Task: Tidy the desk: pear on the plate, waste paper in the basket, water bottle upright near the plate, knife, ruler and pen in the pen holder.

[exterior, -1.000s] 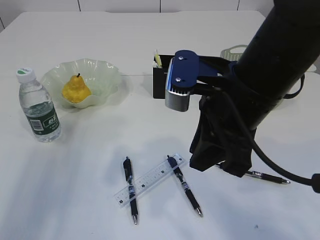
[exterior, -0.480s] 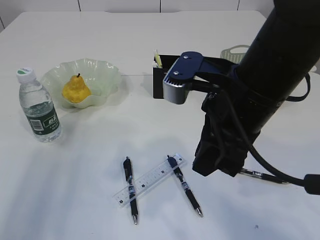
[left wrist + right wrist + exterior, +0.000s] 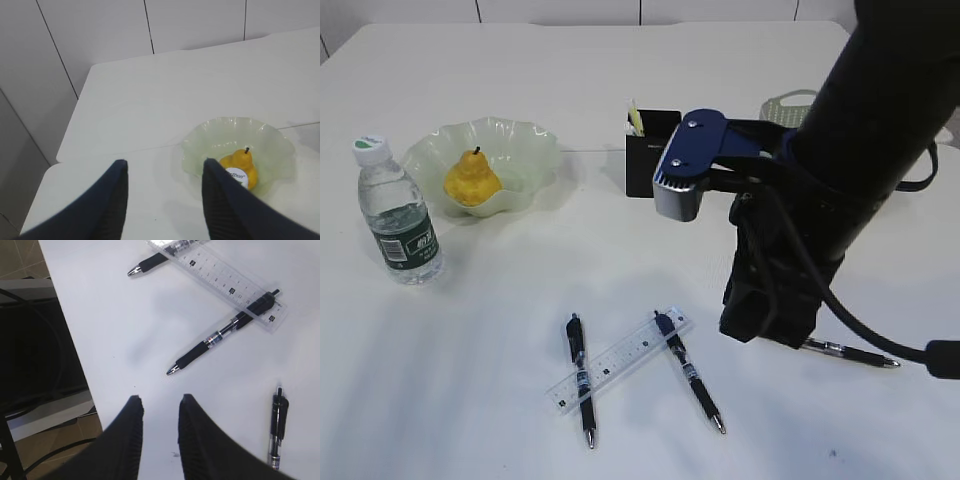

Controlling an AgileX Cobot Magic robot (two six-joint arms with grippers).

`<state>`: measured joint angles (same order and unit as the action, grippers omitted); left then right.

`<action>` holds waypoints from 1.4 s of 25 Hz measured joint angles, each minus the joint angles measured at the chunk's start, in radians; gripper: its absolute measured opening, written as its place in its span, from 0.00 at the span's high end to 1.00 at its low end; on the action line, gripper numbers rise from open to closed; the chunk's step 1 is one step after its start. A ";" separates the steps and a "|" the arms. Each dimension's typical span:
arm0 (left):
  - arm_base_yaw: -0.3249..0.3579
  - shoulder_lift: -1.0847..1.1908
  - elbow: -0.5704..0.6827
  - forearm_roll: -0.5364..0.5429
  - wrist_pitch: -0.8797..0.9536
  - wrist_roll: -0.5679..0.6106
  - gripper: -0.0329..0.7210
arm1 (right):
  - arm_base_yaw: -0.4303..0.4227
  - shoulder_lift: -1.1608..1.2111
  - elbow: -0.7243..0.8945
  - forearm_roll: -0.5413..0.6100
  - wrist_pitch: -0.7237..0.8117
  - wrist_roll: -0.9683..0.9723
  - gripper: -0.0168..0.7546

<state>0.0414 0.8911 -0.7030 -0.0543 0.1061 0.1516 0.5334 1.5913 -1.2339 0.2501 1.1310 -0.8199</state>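
The yellow pear [image 3: 472, 180] lies in the wavy green plate [image 3: 525, 150]. To its left the water bottle [image 3: 396, 215] stands upright. The clear ruler [image 3: 620, 360] lies across two pens [image 3: 581, 380] [image 3: 691, 372] near the front of the desk [image 3: 470, 330]. A third pen [image 3: 850, 352] pokes out from under my right arm [image 3: 780, 260]. The black pen holder [image 3: 645, 150] stands behind that arm and a pale item sticks out of it. My right gripper [image 3: 160, 400] is open and empty above bare desk. My left gripper [image 3: 165, 162] is open and empty, short of the plate [image 3: 225, 140]. Knife and waste paper are out of view.
The basket [image 3: 782, 103] peeks out behind my right arm at the back right. The right wrist view has the desk's front edge [image 3: 75, 355] just left of the fingers, with the floor and a dark frame below. A wall rises behind the desk.
My right arm has shifted a little to the right, baring more of the pen holder. Its jaws stay as wide as before. Nothing on the desk has moved.
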 joint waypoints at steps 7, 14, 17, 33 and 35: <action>0.000 0.000 0.002 0.020 0.002 0.000 0.50 | 0.000 0.102 -0.095 -0.038 0.013 -0.006 0.73; 0.000 0.000 0.002 0.023 0.003 0.000 0.50 | 0.000 0.180 -0.222 -0.057 0.061 -0.023 0.73; 0.000 0.000 0.002 0.024 0.003 0.000 0.50 | 0.000 0.216 -0.254 -0.059 0.077 -0.062 0.73; 0.000 0.000 0.002 0.024 -0.020 0.000 0.50 | 0.065 0.314 -0.270 -0.131 0.017 -0.248 0.73; 0.000 0.000 0.002 0.023 -0.020 0.000 0.50 | 0.083 0.329 -0.270 -0.131 -0.015 -0.281 0.73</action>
<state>0.0414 0.8911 -0.7013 -0.0317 0.0865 0.1516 0.6169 1.9199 -1.5039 0.1186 1.1156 -1.1013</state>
